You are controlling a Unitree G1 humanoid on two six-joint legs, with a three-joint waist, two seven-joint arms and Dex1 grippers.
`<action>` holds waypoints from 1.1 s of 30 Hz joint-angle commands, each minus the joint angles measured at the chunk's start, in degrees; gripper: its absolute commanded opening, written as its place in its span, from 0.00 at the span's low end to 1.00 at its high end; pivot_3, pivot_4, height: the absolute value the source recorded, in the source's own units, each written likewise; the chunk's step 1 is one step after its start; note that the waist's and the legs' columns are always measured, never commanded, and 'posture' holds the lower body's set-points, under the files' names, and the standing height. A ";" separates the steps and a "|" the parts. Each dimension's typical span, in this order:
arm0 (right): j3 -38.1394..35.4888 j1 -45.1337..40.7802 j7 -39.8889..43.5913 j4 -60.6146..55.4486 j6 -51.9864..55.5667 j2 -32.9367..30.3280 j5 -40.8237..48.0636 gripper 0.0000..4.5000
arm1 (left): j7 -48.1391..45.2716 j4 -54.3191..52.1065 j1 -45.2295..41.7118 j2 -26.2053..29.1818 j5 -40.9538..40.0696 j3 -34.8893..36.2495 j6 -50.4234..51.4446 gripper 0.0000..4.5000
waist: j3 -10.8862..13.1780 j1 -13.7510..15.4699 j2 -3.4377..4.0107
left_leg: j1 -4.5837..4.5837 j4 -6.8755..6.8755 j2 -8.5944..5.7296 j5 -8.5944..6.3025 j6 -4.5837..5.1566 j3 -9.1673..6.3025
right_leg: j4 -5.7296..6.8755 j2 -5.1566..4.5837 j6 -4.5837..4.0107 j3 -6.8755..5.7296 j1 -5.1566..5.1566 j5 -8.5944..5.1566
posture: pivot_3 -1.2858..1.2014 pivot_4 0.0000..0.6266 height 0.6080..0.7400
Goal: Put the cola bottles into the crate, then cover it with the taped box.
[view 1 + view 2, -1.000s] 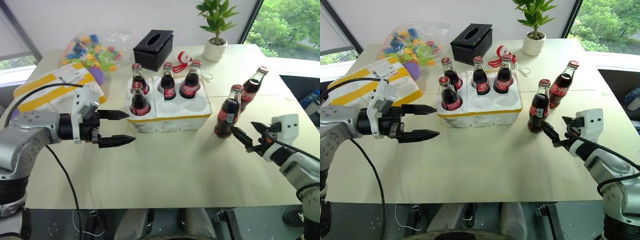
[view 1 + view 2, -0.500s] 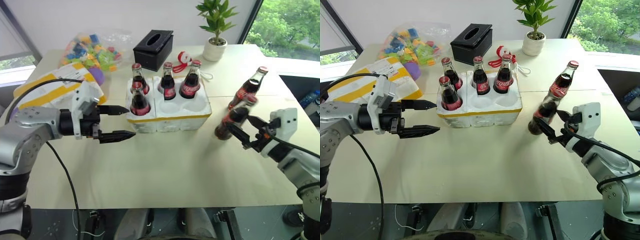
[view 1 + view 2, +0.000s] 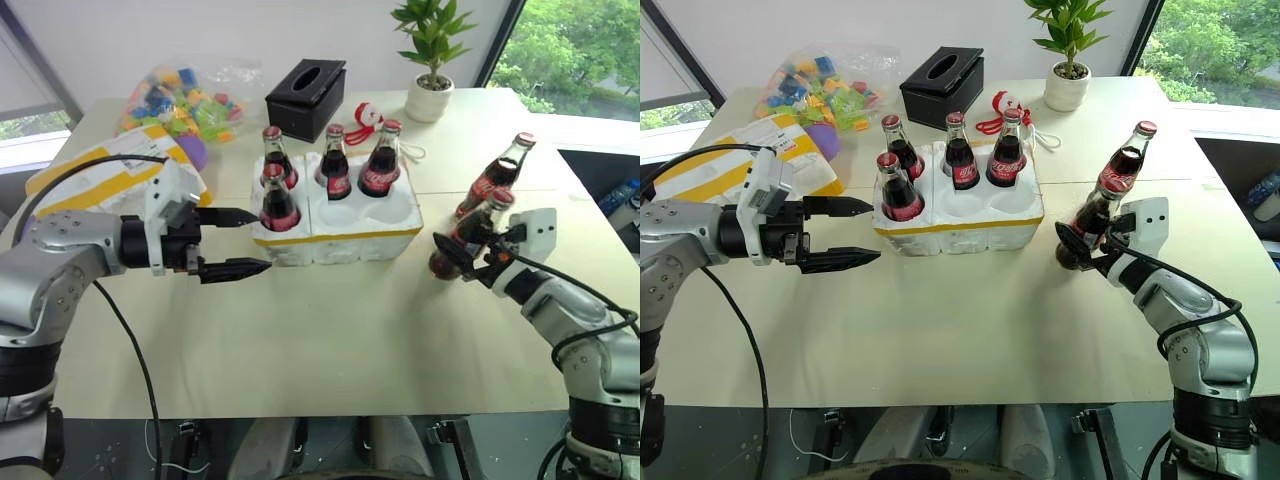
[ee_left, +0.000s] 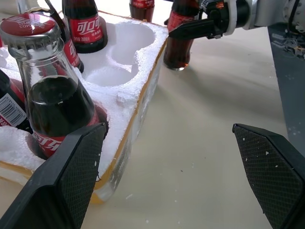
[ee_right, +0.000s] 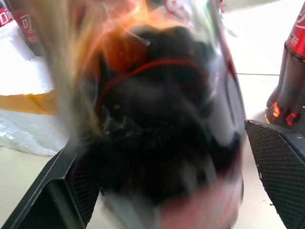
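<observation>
Left eye view: right gripper (image 3: 463, 258) has advanced, jaws around tilted cola bottle (image 3: 470, 235); left gripper (image 3: 240, 243) jaws wide.

Dark cola bottles (image 3: 279, 199) with red caps and red labels are seen in a white crate (image 3: 345, 225) banded in yellow. The taped box (image 3: 105, 180) is white with broad yellow stripes. A black tissue box (image 3: 306, 98) and many-coloured blocks (image 3: 185, 100) (bagged in clear plastic) lie on the cream table (image 3: 330, 330).

Head views overlook table (image 3: 330, 330); wrist views close
</observation>
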 commanded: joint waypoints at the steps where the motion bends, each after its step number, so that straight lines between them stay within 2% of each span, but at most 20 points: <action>1: -0.70 -1.05 0.96 -2.26 -2.20 0.78 1.03 0.72 | 0.23 -1.02 -0.82 0.27 -0.09 0.28 -1.08 1.00 | 0.00 0.00 0.00 | 0.00 0.00 0.00 0.00 0.00 0.00 | 0.00 0.00 0.04 0.00 0.00 0.02 | 0.52 0.24 0.94; 2: -0.90 -0.81 1.14 -3.05 -2.39 0.74 1.24 0.63 | 0.30 -1.18 -0.67 0.30 -0.11 0.34 -1.03 1.00 | 0.00 0.00 0.00 | 0.00 0.00 0.00 0.00 0.00 0.00 | 0.00 0.00 0.10 0.00 0.00 0.06 | 0.52 0.24 0.94; 8: -3.80 -1.99 1.07 -6.81 -1.58 -0.65 4.55 0.63 | 0.67 -1.50 0.94 0.57 -0.27 1.24 -0.87 1.00 | 0.03 -0.01 0.05 | -0.02 -0.03 0.00 0.00 0.00 0.00 | 0.00 0.00 0.10 0.01 -0.06 0.06 | 0.52 0.24 0.94; 14: -6.20 -14.77 0.60 -9.43 3.90 -4.94 15.15 0.63 | 2.05 -2.11 2.89 0.81 -1.11 3.08 -0.26 1.00 | 0.18 -0.23 0.21 | -0.05 -0.06 0.01 0.00 0.00 0.03 | 0.01 -0.01 0.10 0.03 -0.13 0.06 | 0.52 0.24 0.94; 18: -2.48 -28.80 -0.22 -7.19 7.18 -2.39 23.25 0.63 | 3.64 -3.32 4.61 0.49 -1.92 4.68 -0.11 1.00 | 0.19 -0.62 0.17 | -0.06 -0.40 0.05 0.07 -0.11 0.04 | -0.01 0.00 0.03 0.04 -0.29 0.02 | 0.52 0.24 0.94; 24: 9.25 -35.87 1.03 0.86 5.12 3.57 15.03 0.63 | 6.48 -5.45 5.31 -0.52 -3.82 5.79 0.40 1.00 | 0.09 -0.32 -0.10 | -0.05 -0.67 0.06 0.13 -0.20 0.00 | -0.01 0.01 -0.13 0.01 -0.38 -0.07 | 0.52 0.24 0.94; 29: 18.51 -35.85 6.33 5.39 1.68 5.18 6.44 0.63 | 8.86 -7.00 5.15 -0.99 -6.80 7.36 1.33 1.00 | 0.11 -0.08 -0.10 | -0.12 -0.64 -0.04 0.14 -0.20 0.00 | 0.02 -0.04 -0.13 0.02 -0.47 -0.06 | 0.52 0.24 0.94; 33: 21.24 -35.56 8.07 7.36 0.99 6.26 3.00 0.63 | 10.03 -7.96 5.31 -0.99 -7.79 7.42 1.54 1.00 | 0.11 -0.30 -0.10 | -0.19 -0.67 -0.04 0.21 -0.34 0.00 | 0.05 -0.03 -0.13 0.01 -0.58 -0.06 | 0.52 0.24 0.94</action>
